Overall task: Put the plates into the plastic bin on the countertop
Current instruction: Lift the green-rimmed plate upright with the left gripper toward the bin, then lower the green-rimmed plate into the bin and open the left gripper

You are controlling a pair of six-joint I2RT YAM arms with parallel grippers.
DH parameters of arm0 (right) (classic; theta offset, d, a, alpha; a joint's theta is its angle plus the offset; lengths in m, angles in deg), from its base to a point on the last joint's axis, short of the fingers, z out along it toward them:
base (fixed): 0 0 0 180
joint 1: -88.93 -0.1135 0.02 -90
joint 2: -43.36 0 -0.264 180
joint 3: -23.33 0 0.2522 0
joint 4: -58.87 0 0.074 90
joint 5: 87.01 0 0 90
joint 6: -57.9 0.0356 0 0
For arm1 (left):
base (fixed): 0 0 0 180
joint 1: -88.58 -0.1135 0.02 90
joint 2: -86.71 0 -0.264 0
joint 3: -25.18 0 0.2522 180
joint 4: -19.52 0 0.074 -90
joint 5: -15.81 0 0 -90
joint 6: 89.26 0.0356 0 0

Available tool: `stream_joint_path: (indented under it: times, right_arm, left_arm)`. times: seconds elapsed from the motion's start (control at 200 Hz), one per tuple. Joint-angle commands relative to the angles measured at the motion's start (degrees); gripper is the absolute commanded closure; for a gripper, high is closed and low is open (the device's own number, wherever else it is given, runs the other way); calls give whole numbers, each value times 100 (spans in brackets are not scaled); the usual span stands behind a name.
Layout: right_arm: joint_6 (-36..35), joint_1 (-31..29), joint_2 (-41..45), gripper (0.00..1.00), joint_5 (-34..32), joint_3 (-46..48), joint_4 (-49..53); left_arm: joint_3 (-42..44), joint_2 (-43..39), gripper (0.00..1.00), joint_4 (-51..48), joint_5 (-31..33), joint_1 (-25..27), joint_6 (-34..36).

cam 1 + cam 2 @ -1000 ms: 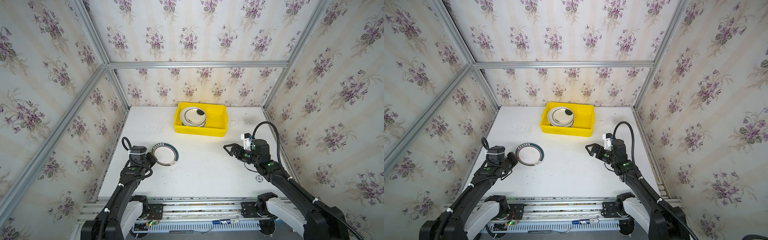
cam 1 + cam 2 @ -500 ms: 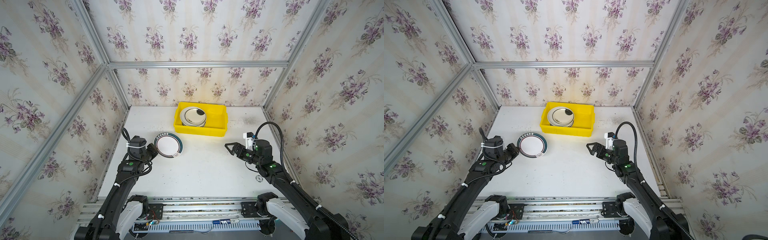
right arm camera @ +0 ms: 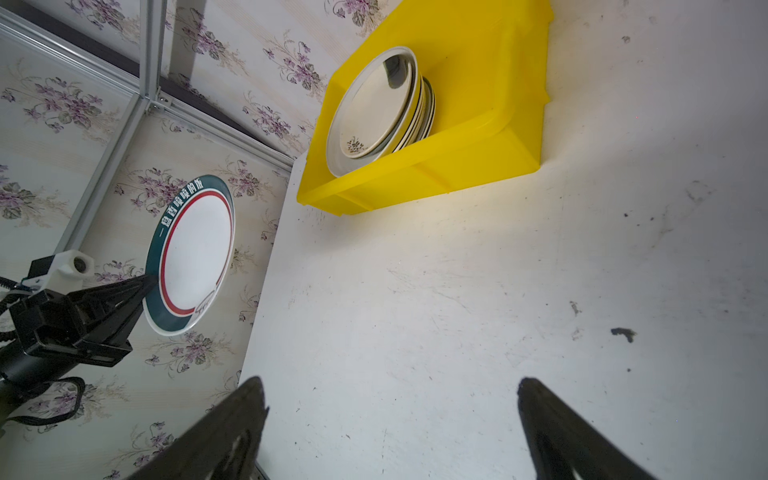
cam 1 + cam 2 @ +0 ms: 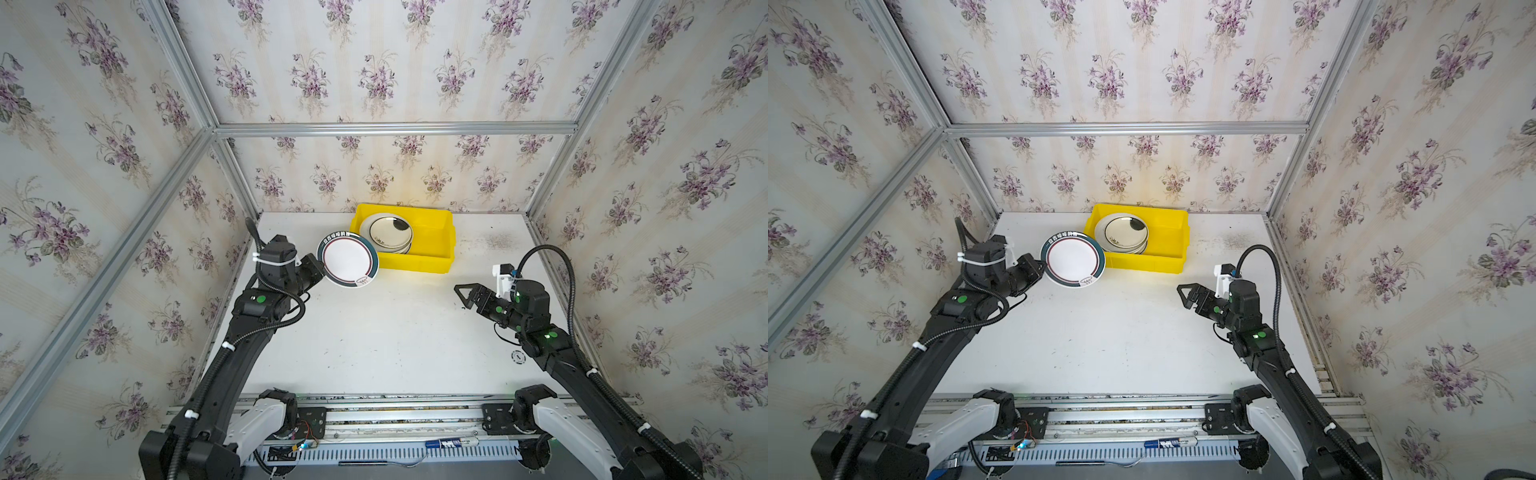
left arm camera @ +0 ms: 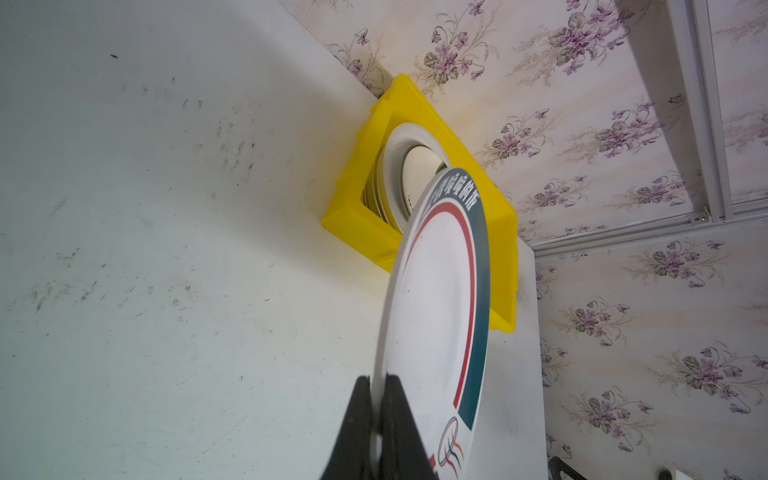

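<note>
At centre-left of both top views, the left gripper (image 4: 321, 271) is seen clamped down on the rim of one plate (image 4: 348, 261). In the left wrist view both black fingers (image 5: 361, 415) are pressed against the rim from either side, w/ only the plate's thickness between them. The plate is held off the countertop (image 4: 395, 332), tilted w/ its face toward the top camera. In frame its edge covers the front-left corner of the plastic bin (image 4: 415, 262); in the right wrist view it is shown apart from the bin, not touching.

The bin is set at upper centre, against the back wall, long side across the frame. A stack of plates (image 4: 386, 233) is held in its left half, several rims deep and leaning slightly. The right half shows bare yellow floor.

Held plate: round, shallow, white centre, thin red ring, wide dark-teal band w/ white Chinese characters at the top and a small coloured emblem at the lower edge. Top of the stack: cream, glossy, thin dark rim line, small dark floral mark near one edge.

The right gripper (image 4: 460, 296) is found at centre-right, jaws spread wide w/ nothing between them, pointed toward frame centre, well apart from bin and plate.

A broad stretch of scuffed white countertop lies between the arms and in front of the bin. Alu. rails (image 4: 415, 405) edge it at the bottom and sides; wallpapered walls (image 4: 374, 183) close it in at left, right and back.
</note>
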Motion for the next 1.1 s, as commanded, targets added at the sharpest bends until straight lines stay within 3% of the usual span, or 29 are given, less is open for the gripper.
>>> stream_joint_path:
  times: [0.0, 0.255, 0.64, 0.87, 1.094]
  right_arm:
    - [25, 4, 88, 3, -186, -96, 123]
    - [-30, 4, 117, 4, -425, -44, 168]
    - [-597, 6, 783, 4, -1045, -225, 1278]
    - [-608, 13, 752, 4, -1213, -234, 1387]
    - [-510, 13, 759, 4, -1317, -243, 1435]
  left_arm:
    - [-510, 430, 100, 328, -12, 149, 59]
    - [-1974, 2130, 100, 811, -114, 448, 179]
    - [-4240, 4828, 100, 355, 94, 680, 710]
    - [-5006, 5798, 100, 289, 90, 725, 797]
    - [-5096, 6186, 100, 172, 402, 739, 933]
